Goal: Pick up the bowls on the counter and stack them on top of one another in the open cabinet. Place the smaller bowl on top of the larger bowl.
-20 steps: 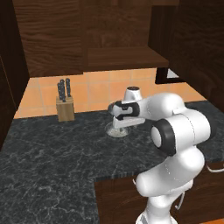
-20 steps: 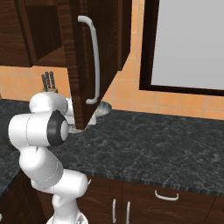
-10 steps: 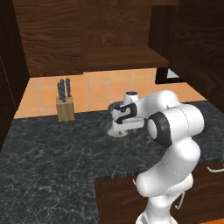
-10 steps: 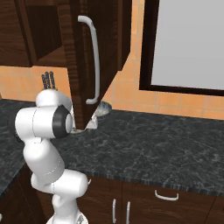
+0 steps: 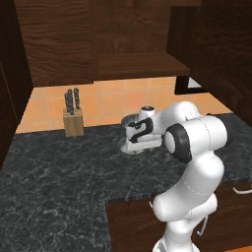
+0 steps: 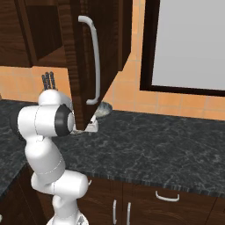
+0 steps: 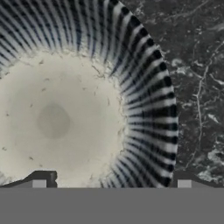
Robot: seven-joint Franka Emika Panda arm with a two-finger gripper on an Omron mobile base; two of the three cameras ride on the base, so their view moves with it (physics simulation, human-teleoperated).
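the arm has swung a little further round since a second ago — its big dark-ringed joint now sits nearer the middle of the left base view, and the hand has stayed low over the same bowl; the gripper (image 7: 111, 183) stands with its jaws spread wide and holds nothing, one finger tip (image 7: 39, 181) over the pale inside of the bowl and the other outside its ribbed wall, so the rim lies between them; the bowl (image 7: 83, 96) under the hand rests on the black marbled counter (image 7: 197, 87), its speckled floor and dark striped wall plain in the hand view; which of the two bowls this is i cannot tell; in the left base view a grey bowl (image 5: 130, 119) shows just behind the hand, by the orange tiled wall (image 5: 108, 101); the knife block (image 5: 73, 121) stands well to the left of it on the counter, unmoved; above, the open cabinet (image 5: 138, 64) shows its wooden shelf; in the right base view the cabinet door (image 6: 94, 57) with its pale handle hangs in front of the hand and hides most of it — a grey bowl's edge (image 6: 104, 109) peeks past the door; no writing can be read anywhere
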